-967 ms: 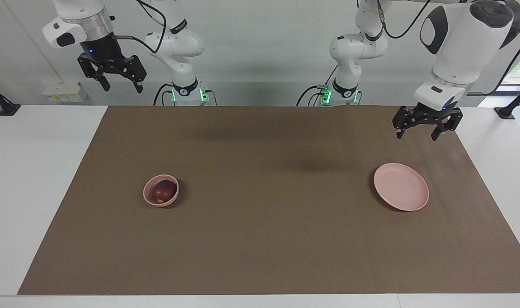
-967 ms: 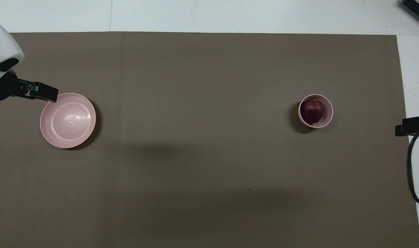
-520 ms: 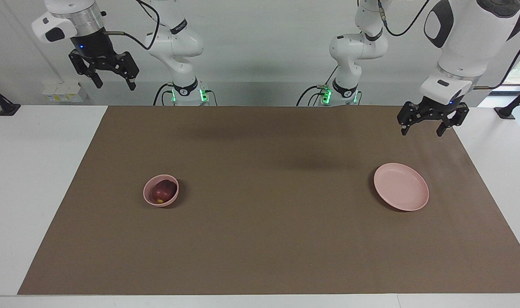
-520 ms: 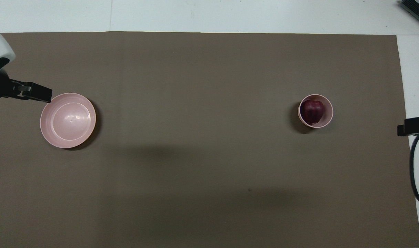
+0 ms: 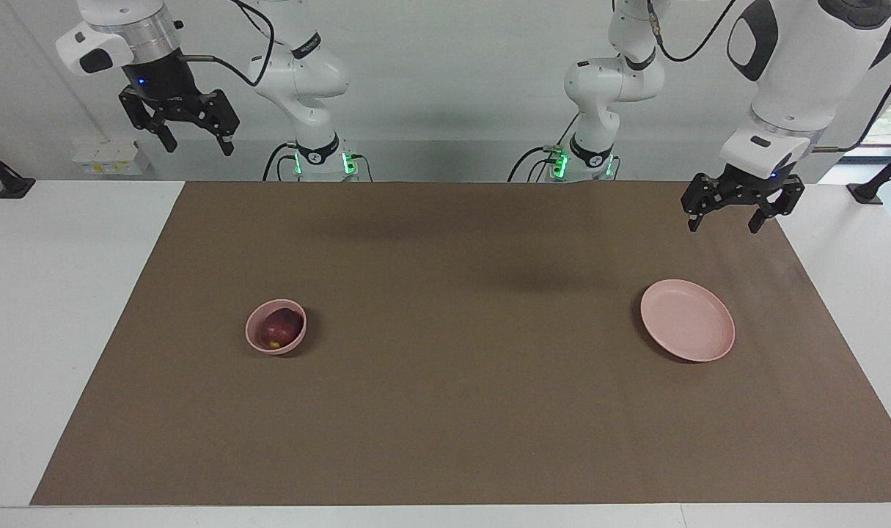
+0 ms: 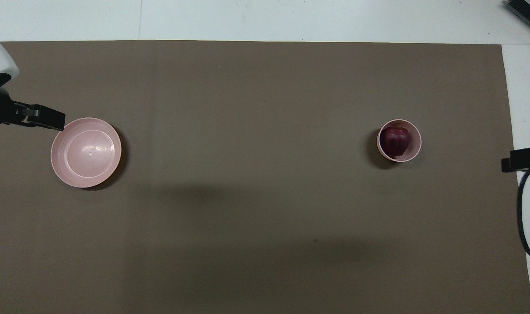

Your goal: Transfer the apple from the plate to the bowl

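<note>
Jaws on both grippers stand apart and hold nothing. Left gripper point(image 5: 728, 221) hangs in the air over the mat point(image 5: 460, 411) edge at its own end of the table; the plate point(image 5: 687, 320) lies below its open jaws, offset toward the table's middle, bare. Right gripper point(image 5: 191, 139) is raised high at the other end, with the bowl point(image 5: 276, 327) well below and clear of its jaws. The apple point(image 5: 281, 327) sits inside the bowl, yellowish patch showing; nothing is left on the plate.

Judgement: transfer looks complete, step in hand is retreat. To do it well, keep both grippers high and wide of the bowl so nothing nudges it, and leave the fingers apart.

Hard to read: overhead view shows the left gripper point(image 6: 40, 118) with only part of its wrist at the frame edge, seeming to overlap the plate point(image 6: 60, 168) rim though it is raised; the right gripper is likewise cut off. Apple's contact with the bowl floor is hidden.
</note>
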Motion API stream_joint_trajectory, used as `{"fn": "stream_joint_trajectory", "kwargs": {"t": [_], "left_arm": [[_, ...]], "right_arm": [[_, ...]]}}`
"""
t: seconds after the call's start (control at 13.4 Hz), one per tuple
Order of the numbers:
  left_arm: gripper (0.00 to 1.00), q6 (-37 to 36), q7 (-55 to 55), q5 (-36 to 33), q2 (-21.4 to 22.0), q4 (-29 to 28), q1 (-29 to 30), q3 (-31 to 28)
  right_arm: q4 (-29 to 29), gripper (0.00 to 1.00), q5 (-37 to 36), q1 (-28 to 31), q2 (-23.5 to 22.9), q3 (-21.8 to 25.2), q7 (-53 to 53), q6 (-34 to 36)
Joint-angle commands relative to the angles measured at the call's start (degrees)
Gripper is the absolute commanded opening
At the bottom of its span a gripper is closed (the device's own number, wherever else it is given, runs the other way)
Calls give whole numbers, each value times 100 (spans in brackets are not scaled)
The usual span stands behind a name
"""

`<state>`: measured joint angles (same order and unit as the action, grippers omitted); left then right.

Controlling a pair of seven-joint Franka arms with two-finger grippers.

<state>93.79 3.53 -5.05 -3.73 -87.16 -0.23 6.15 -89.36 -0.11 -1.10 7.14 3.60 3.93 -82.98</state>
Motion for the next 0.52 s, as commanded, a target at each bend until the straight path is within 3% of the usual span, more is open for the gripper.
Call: {"fn": "stream_joint_trajectory", "kwargs": {"t": [0.0, 0.15, 0.45], "left_arm": [[100, -779, -1, 31, 371, -38, -56, -61], [100, -1054, -10, 31, 601, -46, -65, -61], [100, -1170, -10, 31, 610, -46, -56, -61]], "right_arm": [[24, 100, -42, 40, -19, -35, 3, 54], [-63, 100, -42, 40, 42, -35, -24, 63], [-108, 100, -42, 23, 77, -35, -24, 63]]}}
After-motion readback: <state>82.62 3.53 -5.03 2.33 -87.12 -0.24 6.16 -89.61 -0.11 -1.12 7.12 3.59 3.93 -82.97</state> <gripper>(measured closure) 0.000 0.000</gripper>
